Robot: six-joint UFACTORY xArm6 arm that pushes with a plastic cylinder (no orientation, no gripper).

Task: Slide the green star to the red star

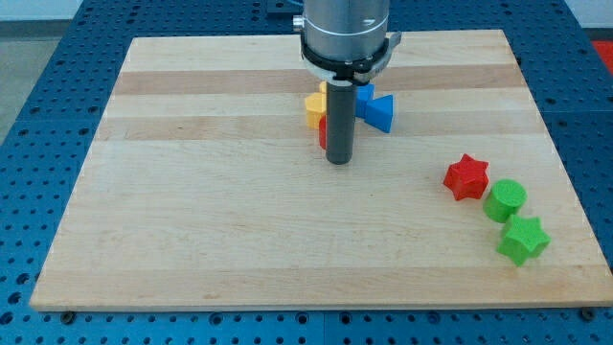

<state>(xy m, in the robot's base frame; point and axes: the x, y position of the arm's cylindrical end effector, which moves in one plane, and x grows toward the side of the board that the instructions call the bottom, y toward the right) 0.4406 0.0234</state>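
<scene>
Nearest the view's bottom, the green star (pixel 523 240) lies at the board's right side, with a green cylinder (pixel 505 200) between it and the red star (pixel 466 177) up-left. My tip (pixel 338 159), a bare rod gripping nothing, stands well apart toward the view's left and top, beside yellow (pixel 313 106), red (pixel 324 130) and blue (pixel 375 107) blocks; I judge it must travel right and down past the star.

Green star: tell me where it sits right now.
The green star lies near the board's lower right corner in the camera view, just below the green round block, with the red star beyond that, up-left. My tip is far off, mid-board.
</scene>
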